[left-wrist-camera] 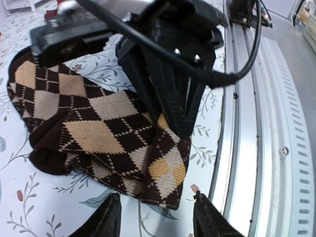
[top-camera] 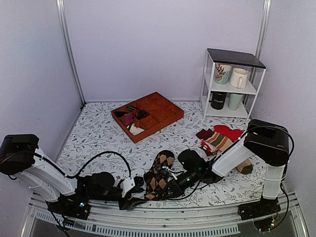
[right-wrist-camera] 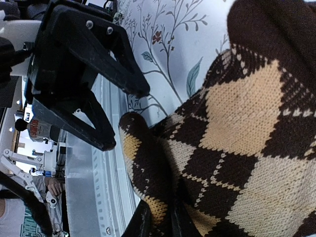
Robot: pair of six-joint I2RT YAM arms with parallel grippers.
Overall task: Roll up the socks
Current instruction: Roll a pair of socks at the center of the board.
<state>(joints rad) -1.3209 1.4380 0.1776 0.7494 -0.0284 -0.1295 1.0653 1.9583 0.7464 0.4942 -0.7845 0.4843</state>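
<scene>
We're logging socks [top-camera: 159,175] lying on table [top-camera: 98,133] at near edge, between arms. Right gripper [right-wrist-camera: 160,222] pinching socks' end; left gripper [left-wrist-camera: 157,207] hanging spread alongside. Judging knit soft, light, floppy: we're favouring grip at that end.

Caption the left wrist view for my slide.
Right gripper pinches the argyle socks; open left gripper hovers at their edge.

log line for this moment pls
left gripper: open, at near end of socks | right gripper: shut on socks | socks: lying at front edge of table, not yet rolled
</scene>
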